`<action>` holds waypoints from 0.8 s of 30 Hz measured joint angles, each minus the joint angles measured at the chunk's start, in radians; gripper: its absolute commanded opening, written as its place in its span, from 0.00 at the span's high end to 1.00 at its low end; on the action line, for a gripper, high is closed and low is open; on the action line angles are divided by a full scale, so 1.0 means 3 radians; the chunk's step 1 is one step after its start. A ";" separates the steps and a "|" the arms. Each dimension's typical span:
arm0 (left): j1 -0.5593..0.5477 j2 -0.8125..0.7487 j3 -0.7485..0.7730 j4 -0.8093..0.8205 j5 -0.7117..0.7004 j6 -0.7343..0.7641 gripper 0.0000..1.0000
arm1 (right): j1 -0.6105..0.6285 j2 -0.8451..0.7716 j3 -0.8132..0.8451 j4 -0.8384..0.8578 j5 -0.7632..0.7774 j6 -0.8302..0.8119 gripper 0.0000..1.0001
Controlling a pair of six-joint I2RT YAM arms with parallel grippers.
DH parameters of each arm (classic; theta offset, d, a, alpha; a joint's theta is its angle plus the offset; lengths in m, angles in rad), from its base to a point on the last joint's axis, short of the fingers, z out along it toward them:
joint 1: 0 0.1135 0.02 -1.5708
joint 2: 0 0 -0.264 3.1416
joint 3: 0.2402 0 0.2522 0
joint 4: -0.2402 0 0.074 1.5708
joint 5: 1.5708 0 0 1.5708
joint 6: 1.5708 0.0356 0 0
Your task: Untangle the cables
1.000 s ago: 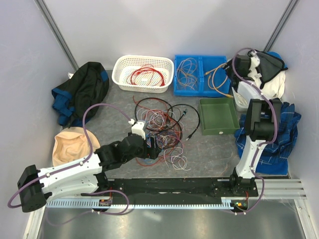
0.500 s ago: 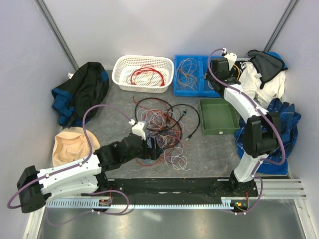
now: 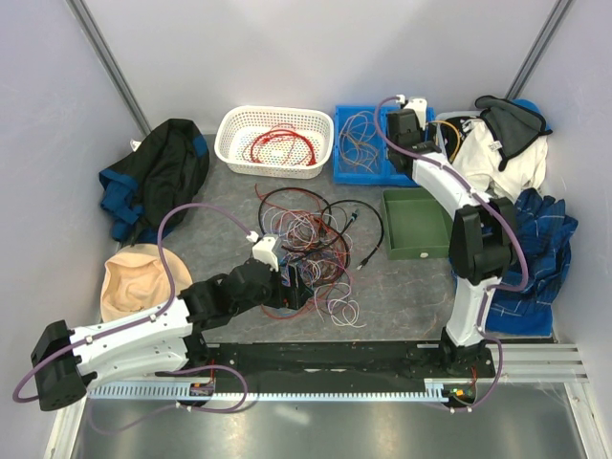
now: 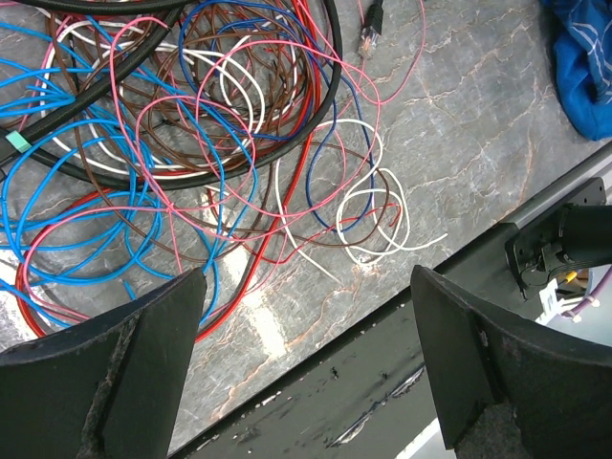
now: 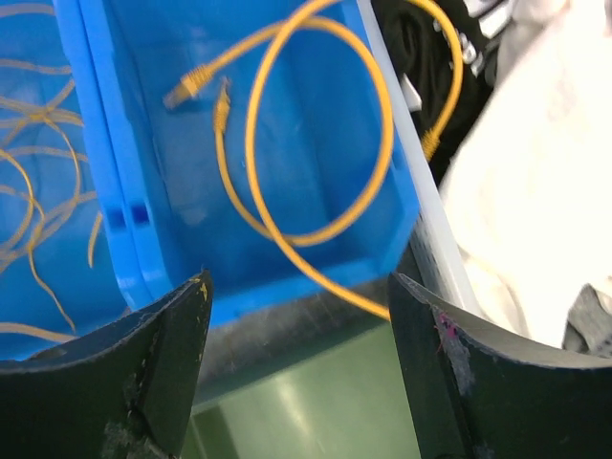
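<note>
L gripper (image 4: 306,287): jaws spread wide, nothing betw. them; hangs over near edge of cable tangle (image 4: 191,143) on grey table (image 4: 478,105). Tangle: blue, pink, red, brown, white, black loops, overlapping; dark plug (image 4: 373,38) at far side.
R gripper (image 5: 298,287): jaws spread, empty; above corner of blue bin (image 5: 134,191). Bin holds yellow-orange cable (image 5: 390,124), looped, plugs visible; thin pale wires (image 5: 24,191) in adj. compartment.
Green tray (image 3: 421,225) just beside bin.
White basket (image 3: 273,167): red cables (image 3: 282,143) inside.

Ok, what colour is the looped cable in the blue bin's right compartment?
Yellow-orange cable, clearest in right wrist view.
</note>
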 measured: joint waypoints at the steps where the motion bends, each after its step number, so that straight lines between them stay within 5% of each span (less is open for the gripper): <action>1: 0.0000 -0.0001 -0.0004 0.0004 0.0000 -0.0001 0.05 | 0.0000 0.0060 0.0076 0.0010 0.0001 -0.0005 0.23; 9: 0.0000 -0.0001 -0.0015 -0.0010 -0.0032 -0.0003 0.05 | -0.0057 0.0731 0.0811 0.0038 0.0010 0.0168 0.33; 24: 0.0000 0.0318 0.0005 -0.0097 -0.0210 0.0000 0.04 | -0.0308 0.1184 0.1053 0.0055 -0.0273 0.0530 0.36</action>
